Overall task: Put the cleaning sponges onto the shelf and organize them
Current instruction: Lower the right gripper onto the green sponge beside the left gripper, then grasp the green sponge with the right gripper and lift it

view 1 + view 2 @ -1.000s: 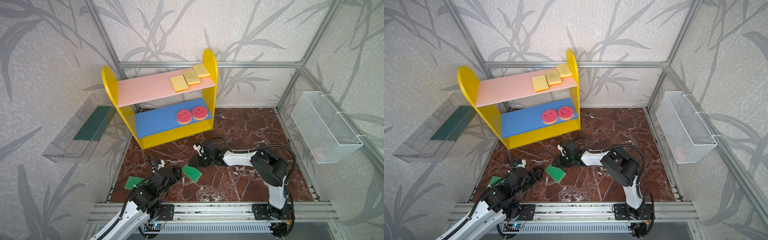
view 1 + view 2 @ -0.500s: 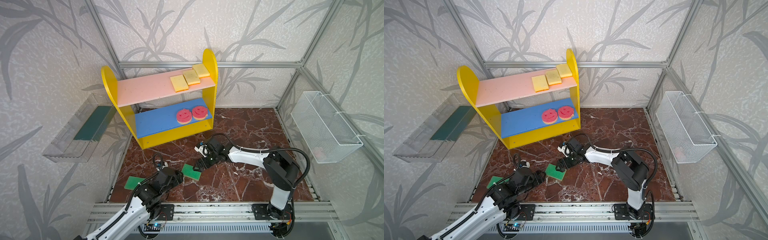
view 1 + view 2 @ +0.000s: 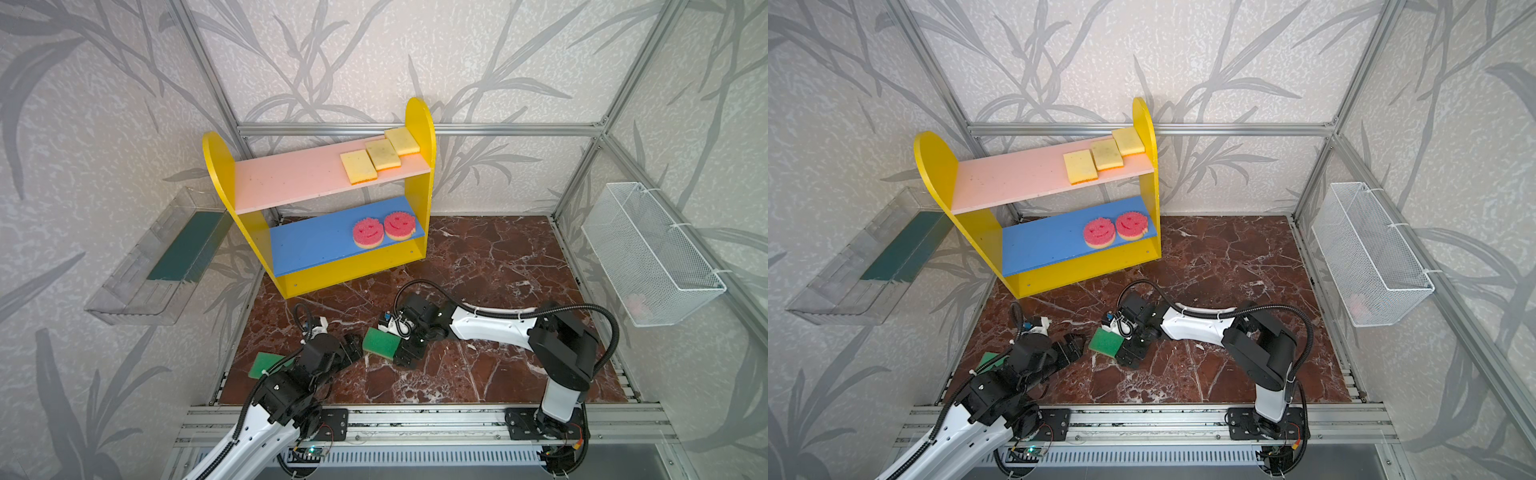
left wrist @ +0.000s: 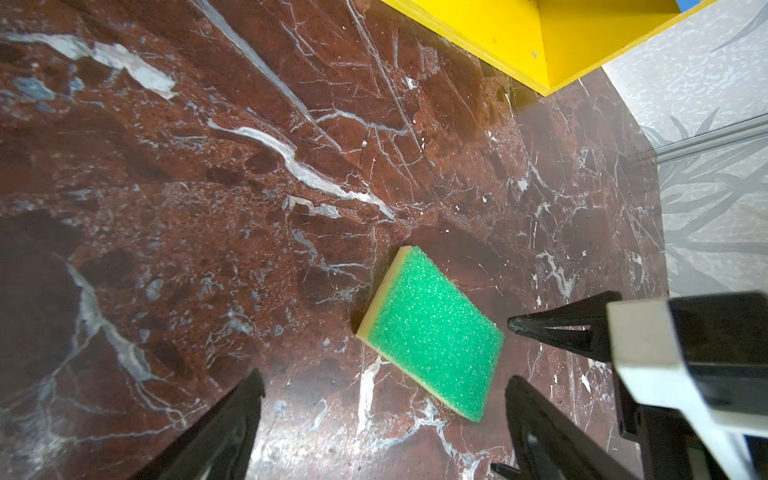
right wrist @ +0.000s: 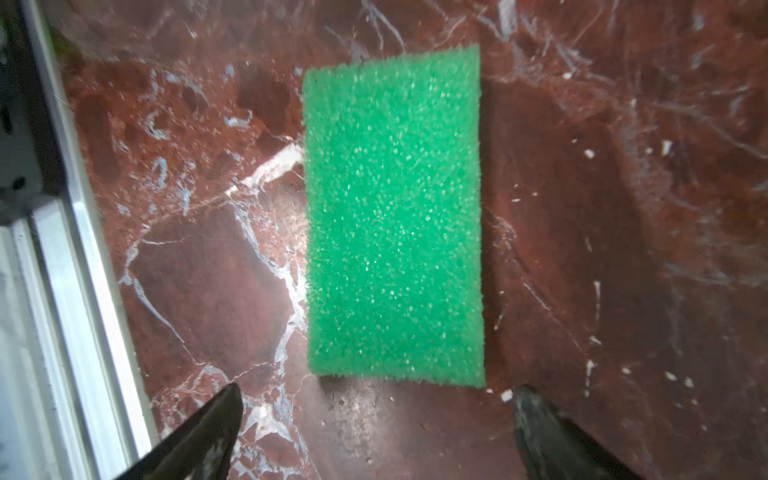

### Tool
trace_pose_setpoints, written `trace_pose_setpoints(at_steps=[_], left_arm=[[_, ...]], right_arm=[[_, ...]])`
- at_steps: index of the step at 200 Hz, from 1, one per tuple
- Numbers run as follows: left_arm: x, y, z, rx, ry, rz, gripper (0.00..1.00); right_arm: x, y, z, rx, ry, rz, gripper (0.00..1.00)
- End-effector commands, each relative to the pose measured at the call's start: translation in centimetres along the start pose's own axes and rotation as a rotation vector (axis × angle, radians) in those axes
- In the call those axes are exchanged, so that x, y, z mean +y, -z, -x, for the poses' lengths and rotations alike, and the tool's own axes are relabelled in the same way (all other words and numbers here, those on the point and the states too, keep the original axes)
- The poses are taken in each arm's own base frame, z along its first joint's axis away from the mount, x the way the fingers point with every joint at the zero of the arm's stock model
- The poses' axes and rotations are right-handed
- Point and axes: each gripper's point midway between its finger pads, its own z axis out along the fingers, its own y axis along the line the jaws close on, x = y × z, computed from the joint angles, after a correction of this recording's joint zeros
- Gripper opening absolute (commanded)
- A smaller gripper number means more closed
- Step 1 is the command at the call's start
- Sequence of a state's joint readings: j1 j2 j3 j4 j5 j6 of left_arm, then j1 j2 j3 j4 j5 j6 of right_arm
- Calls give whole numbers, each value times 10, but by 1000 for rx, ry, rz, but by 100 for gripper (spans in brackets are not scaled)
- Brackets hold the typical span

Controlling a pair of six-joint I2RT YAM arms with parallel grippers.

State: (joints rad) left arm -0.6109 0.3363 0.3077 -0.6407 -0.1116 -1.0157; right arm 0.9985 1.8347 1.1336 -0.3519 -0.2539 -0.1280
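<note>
Marble floor bears shelf, green sponges

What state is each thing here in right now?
Left gripper: open, empty.
Right gripper: open, empty.
Middle green sponge: flat on the floor, green side up, ungripped.
Other green sponge: on the floor, partly hidden by the left arm.
Yellow sponges: three in a row on the pink board.
Pink sponges: two side by side on the blue board, faces up.
Shelf: upright.

Three yellow sponges line the shelf's pink board, two pink smiley sponges its blue board. One green sponge lies between the left gripper and right gripper, another sponge partly behind the left arm.
</note>
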Motion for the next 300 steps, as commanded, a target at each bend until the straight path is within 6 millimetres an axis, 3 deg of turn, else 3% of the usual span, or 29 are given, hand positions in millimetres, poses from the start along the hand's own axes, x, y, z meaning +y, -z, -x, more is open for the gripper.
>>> trace_pose_setpoints(at_steps=[1,43,113,136,139,148,171,218,281,285,300], left_arm=[[9,6,4,-23,-11,36,93],[10,5,3,-17,-8,39,93],[13,4,-1,-12,14,36,93],[13,4,-1,-12,13,38,93],[13,4,-1,-12,12,38,92],[13,3,-1,-10,12,39,93],[13,4,-1,-9,10,39,93],[13,3,-1,-8,11,43,93],[8,3,2,-2,-7,49,93],[7,3,2,-1,-8,49,93],[7,2,2,1,-11,50,93]], right_arm=[[-10,-4,4,7,47,-53,99],[-20,-16,5,24,35,-99,100],[-20,-27,3,14,24,-113,80],[-16,-29,4,9,41,-86,87],[-4,-31,5,11,68,-69,88],[1,-33,5,11,87,-47,91],[4,-35,6,17,118,-25,95],[-8,-39,5,49,160,-86,93],[-18,-36,16,34,202,-107,99],[-31,-33,16,35,179,-113,99],[-36,-29,17,40,185,-92,99]])
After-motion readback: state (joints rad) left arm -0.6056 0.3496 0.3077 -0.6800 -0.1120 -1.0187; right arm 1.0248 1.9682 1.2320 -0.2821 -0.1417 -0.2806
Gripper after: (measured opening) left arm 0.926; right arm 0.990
